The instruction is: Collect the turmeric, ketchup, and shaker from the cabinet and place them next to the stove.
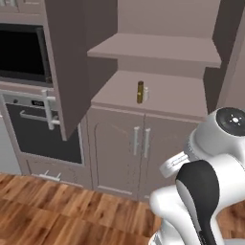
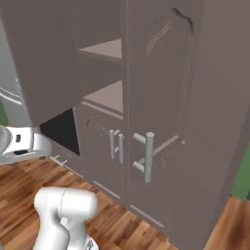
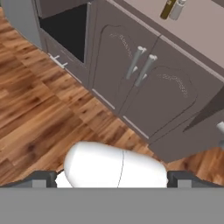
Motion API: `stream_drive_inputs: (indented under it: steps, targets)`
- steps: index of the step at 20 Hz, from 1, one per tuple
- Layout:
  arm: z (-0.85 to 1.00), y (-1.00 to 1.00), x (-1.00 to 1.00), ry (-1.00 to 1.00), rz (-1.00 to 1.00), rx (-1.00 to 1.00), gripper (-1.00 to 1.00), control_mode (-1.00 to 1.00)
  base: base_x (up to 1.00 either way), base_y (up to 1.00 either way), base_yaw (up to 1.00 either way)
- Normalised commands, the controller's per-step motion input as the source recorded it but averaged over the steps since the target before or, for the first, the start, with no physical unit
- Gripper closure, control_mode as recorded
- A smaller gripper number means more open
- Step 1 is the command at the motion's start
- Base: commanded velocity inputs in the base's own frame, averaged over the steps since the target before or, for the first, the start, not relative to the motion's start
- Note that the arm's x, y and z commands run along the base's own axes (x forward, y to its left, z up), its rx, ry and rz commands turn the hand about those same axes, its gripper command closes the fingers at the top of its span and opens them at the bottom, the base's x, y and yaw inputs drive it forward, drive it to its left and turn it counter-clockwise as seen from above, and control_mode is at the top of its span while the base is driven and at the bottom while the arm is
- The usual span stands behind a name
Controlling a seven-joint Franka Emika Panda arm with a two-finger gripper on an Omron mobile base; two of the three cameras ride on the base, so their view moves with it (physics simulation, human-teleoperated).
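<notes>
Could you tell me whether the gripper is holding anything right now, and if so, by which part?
Nothing is held. The jaws stand wide open over the floor, while the turmeric and shaker stand on the cabinet shelf.

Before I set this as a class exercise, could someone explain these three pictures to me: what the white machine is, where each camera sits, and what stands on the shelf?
All three are rendered views of a simulated kitchen. The white shape is a robot arm on a driving base. Two cameras ride behind it, left and right, looking forward at a taupe cabinet. The third sits on the hand, looking along the end effector, which is open and holds nothing. On the cabinet's lower open shelf stand a mustard-brown turmeric jar and, close beside it, a small pale shaker. Left of the cabinet is a black-fronted oven.
</notes>
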Motion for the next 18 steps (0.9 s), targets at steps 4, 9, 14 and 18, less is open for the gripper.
stream_drive_inputs:
  steps: [4, 9, 14, 18]
  targets:
    - [0.0, 0.0, 0.0, 0.0, 0.0, 0.0, -1.0, 1.0, 0.6, 0.44, -0.23]
    - [0.0, 0.0, 0.0, 0.0, 0.0, 0.0, -1.0, 1.0, 0.52, 0.27, -0.28]
    - [0.0, 0.0, 0.0, 0.0, 0.0, 0.0, -1.0, 1.0, 0.51, 0.13, -0.26]
    - [0.0, 0.0, 0.0, 0.0, 0.0, 0.0, -1.0, 1.0, 0.53, 0.04, -0.24]
